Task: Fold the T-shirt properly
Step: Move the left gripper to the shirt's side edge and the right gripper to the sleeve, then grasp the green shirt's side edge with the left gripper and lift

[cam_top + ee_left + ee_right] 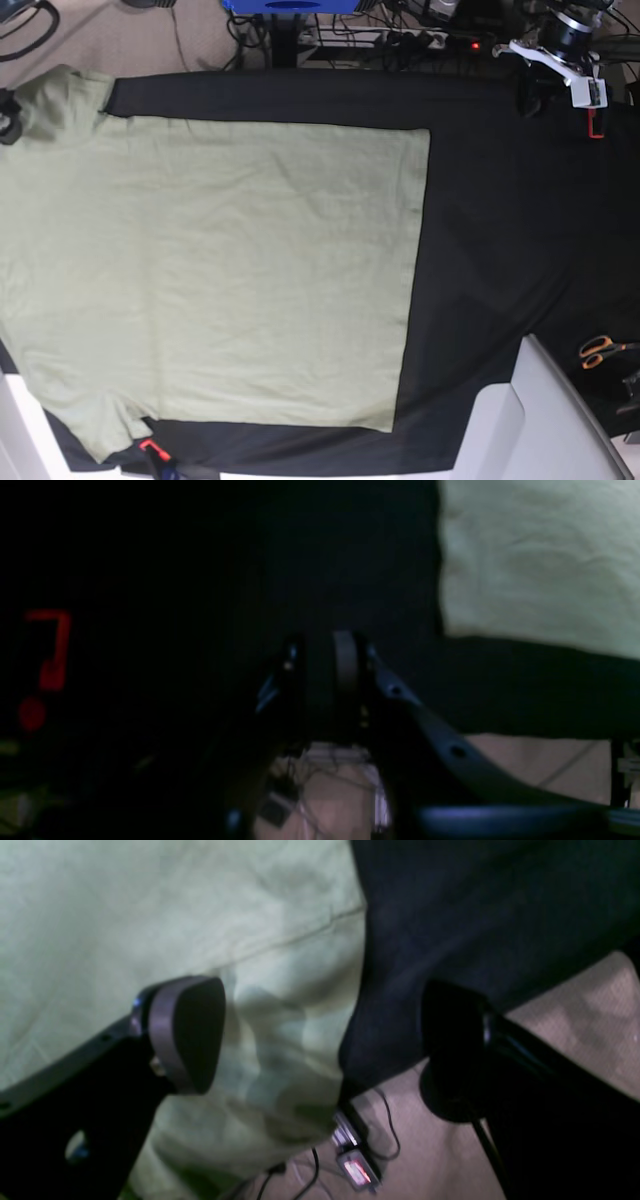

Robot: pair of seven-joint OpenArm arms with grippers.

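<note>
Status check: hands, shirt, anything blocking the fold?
Right hand open, over the shirt's edge at the table corner. Left hand shut, empty, off the cloth. T-shirt flat, unfolded, on the black table covering. Nothing on it; scissors far aside.

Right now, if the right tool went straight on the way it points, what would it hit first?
Probably the T-shirt, near its edge beside the black cloth; the right tool is open, and depth is unclear.
</note>
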